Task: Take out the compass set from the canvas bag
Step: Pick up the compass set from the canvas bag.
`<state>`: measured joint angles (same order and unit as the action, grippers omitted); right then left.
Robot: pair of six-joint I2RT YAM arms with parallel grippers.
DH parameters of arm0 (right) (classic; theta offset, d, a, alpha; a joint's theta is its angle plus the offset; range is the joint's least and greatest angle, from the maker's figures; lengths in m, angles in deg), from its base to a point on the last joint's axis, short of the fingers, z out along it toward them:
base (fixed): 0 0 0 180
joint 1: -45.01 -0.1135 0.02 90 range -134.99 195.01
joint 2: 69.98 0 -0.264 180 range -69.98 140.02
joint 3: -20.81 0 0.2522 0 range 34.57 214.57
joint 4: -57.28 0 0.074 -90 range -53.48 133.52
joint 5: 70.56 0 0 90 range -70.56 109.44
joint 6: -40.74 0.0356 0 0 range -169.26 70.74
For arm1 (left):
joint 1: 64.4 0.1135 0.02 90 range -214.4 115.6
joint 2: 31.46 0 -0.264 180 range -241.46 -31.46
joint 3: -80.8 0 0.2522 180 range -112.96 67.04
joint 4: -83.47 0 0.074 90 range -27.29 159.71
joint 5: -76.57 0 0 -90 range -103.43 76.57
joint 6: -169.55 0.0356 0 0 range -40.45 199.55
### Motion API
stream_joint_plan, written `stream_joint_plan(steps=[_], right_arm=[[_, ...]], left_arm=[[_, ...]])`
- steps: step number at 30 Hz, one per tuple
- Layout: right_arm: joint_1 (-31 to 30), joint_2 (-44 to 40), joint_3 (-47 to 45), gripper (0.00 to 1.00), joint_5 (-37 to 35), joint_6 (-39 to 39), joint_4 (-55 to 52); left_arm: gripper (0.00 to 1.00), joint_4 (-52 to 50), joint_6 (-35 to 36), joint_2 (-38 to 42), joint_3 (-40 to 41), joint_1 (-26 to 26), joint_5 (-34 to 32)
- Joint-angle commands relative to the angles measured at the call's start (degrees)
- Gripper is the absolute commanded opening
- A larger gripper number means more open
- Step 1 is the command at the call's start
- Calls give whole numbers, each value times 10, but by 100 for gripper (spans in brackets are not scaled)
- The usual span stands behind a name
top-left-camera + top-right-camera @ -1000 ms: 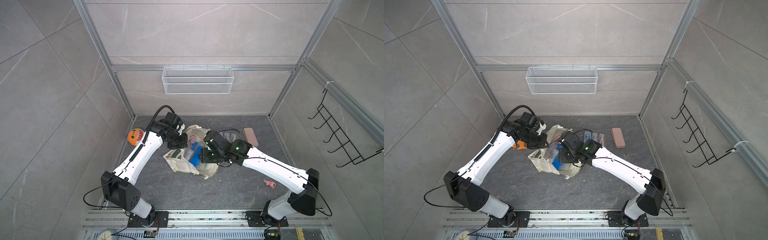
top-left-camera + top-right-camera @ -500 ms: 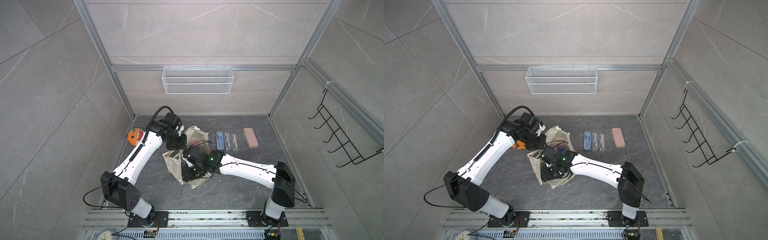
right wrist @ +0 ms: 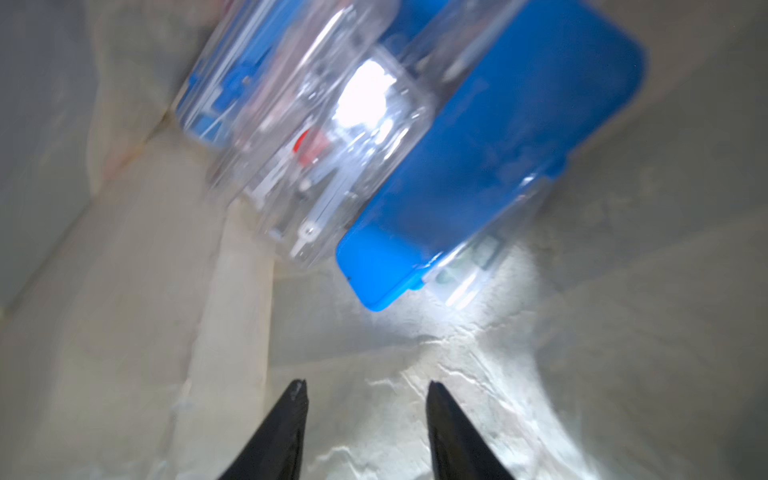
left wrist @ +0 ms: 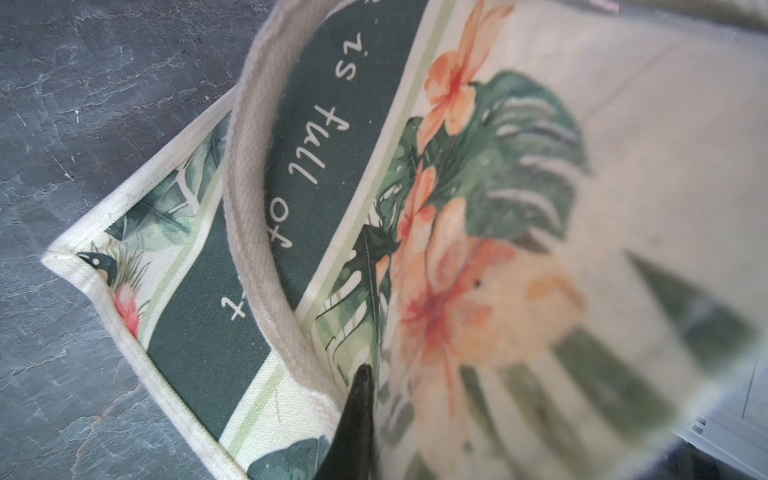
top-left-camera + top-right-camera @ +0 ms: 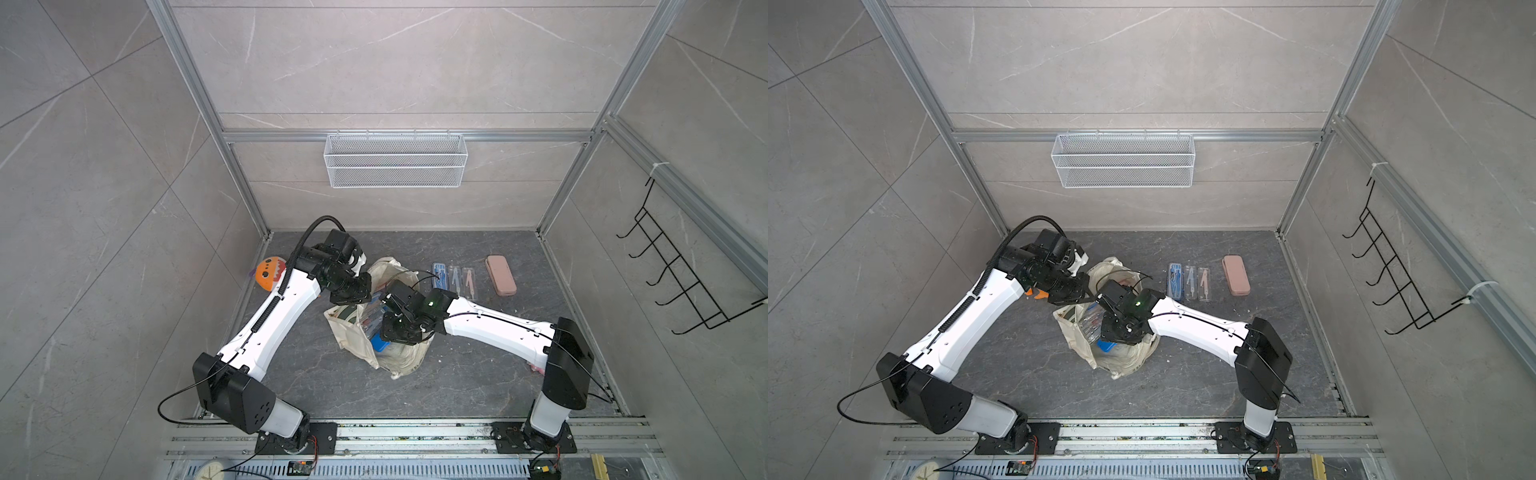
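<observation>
Right pincer (image 3: 365,386) stands spread and empty inside the canvas bag (image 5: 401,359), which slumps mid-desk (image 5: 457,382). The left pincer (image 4: 365,376) is pressed together on the bag's printed rim, holding the mouth up. A clear compass set (image 3: 324,137) lies within, against a blue case (image 3: 498,137), just ahead of the open tips. Blur makes its edges uncertain, so it seems best to advance slowly, straddle the clear case's narrow sides squarely, and close before lifting.
</observation>
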<state>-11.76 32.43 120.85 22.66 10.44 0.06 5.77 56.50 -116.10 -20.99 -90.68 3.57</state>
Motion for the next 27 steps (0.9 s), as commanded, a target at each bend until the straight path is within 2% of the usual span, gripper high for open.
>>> stream_joint_plan(steps=[1, 7, 19, 27], right_arm=[[7, 22, 21, 51, -44, 52, -34], [34, 29, 12, 57, -85, 82, -43], [56, 92, 42, 62, -112, 100, -42], [63, 129, 22, 61, -56, 86, 50]], left_arm=[[0, 12, -13, 32, 0, -2, 31], [0, 12, -14, 45, 12, -3, 34], [0, 19, -16, 55, 31, -7, 40], [0, 22, -15, 58, 45, -7, 40]])
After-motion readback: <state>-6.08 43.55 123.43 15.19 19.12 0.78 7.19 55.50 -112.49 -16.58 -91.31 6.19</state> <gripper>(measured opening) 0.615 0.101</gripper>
